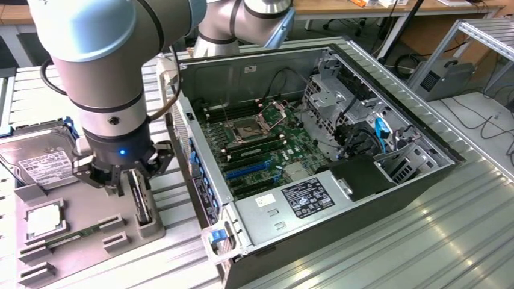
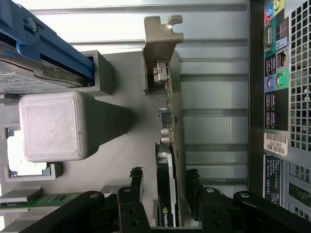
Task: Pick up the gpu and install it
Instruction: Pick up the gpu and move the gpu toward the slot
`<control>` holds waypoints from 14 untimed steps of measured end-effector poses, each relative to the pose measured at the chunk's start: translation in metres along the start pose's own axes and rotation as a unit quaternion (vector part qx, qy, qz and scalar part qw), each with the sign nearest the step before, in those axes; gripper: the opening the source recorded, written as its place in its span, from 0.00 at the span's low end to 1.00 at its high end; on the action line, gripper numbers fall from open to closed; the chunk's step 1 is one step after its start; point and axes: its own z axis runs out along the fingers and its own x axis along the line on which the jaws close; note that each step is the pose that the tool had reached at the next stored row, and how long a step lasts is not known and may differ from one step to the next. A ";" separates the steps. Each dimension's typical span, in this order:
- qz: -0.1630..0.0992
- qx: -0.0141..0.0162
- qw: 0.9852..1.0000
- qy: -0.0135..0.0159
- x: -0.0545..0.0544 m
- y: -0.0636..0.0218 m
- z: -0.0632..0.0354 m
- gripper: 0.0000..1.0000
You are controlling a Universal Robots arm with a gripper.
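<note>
Gpu (image 1: 144, 208) stood on edge in a slot at the gray holder's (image 1: 96, 208) edge nearest the pc case (image 1: 265, 265), gripper (image 1: 138, 183) fingers apart, one each side, not touching. Risk: off-centre closing could've tilted the thin card or jammed it in the slot.

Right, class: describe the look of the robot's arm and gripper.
The arm has thick round silver-grey tubes, pale blue joint caps and black rings. A black cable loops beside it. Its dark wrist section carries a small blue light. The gripper is black, with jointed, bolted link fingers.
</note>
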 end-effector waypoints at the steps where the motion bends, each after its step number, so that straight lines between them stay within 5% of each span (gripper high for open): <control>1: 0.000 0.000 1.000 0.000 -0.001 0.0000 0.0007 0.48; 4: 0.000 0.000 1.000 0.002 -0.003 0.0000 0.0027 0.40; 14: 0.000 0.000 1.000 0.007 -0.008 -0.0001 0.0038 0.40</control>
